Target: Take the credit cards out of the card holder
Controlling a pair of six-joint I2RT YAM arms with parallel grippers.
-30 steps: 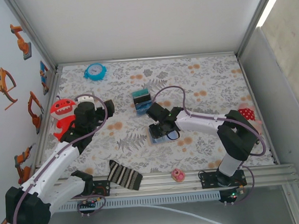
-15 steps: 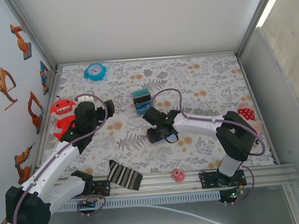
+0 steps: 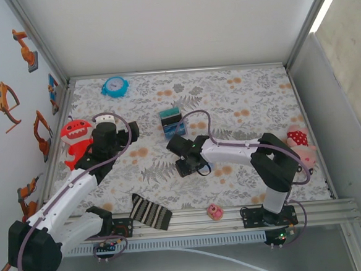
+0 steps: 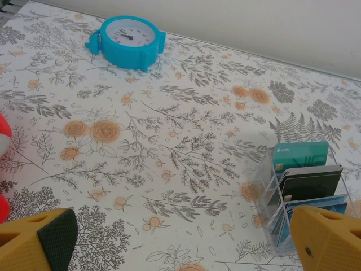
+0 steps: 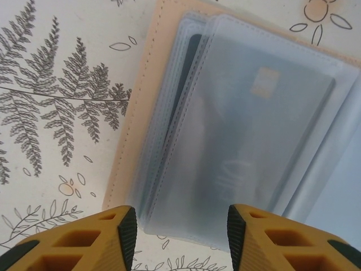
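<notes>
The card holder [image 5: 148, 107] lay spread flat on the table [image 3: 246, 94] near its middle, directly under the right gripper [image 3: 187, 166], with the card stand [image 3: 171, 122] just behind it and the clock [image 3: 114, 86] far back to the left. The left gripper [image 3: 105, 127] hung beside the toy figure [image 3: 74, 138] at the left edge, while a soft toy [image 3: 298, 141] sat at the right edge. Along the near edge lay a folded cloth [image 3: 150, 212] left of centre, with a small object [image 3: 214, 212] to its right.
</notes>
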